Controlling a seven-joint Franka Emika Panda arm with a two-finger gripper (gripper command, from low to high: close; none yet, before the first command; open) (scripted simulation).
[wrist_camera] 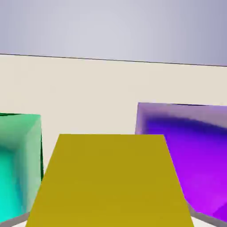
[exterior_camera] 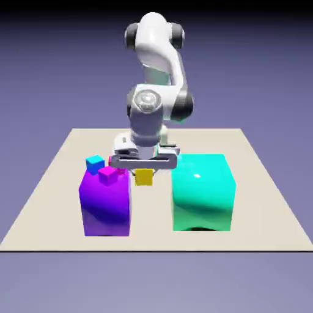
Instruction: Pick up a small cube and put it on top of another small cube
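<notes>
Closed on the yellow cube [exterior_camera: 143, 177], the gripper [exterior_camera: 144, 173] hangs between the purple block [exterior_camera: 106, 205] and the teal block [exterior_camera: 203, 192] – cube fills the lower middle of the hand view. Pale flat table [exterior_camera: 153, 238]; blue-violet backdrop [exterior_camera: 43, 79]. Blocks glossy, teal's lower front curved and dark; small cubes plain, matte. Blue cube [exterior_camera: 95, 164] and magenta cube [exterior_camera: 107, 175] near purple's top – reddish bits behind, partly hidden. Fingertips mostly hidden.
</notes>
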